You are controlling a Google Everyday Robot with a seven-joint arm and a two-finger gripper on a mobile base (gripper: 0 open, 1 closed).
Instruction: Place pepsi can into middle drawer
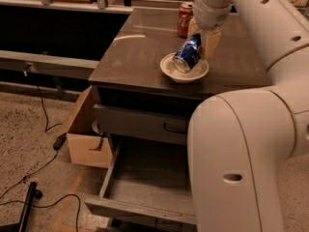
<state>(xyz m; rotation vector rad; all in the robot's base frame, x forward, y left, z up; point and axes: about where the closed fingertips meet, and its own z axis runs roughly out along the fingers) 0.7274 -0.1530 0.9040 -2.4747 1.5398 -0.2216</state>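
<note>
The end effector point(202, 39) grips the pepsi can point(186, 55) by its upper end, holding it tilted over the bowl point(167, 68) on the counter point(135, 52). Below, the middle drawer point(145, 180) stands open to receive it.

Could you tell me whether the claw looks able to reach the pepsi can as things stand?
Probably yes: the claw sits at the upper end of the pepsi can, leaning uncovered in the white bowl.

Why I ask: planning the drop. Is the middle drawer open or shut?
Open: the middle drawer is pulled out, floor exposed. The gripper is at the pepsi can in the bowl.
</note>
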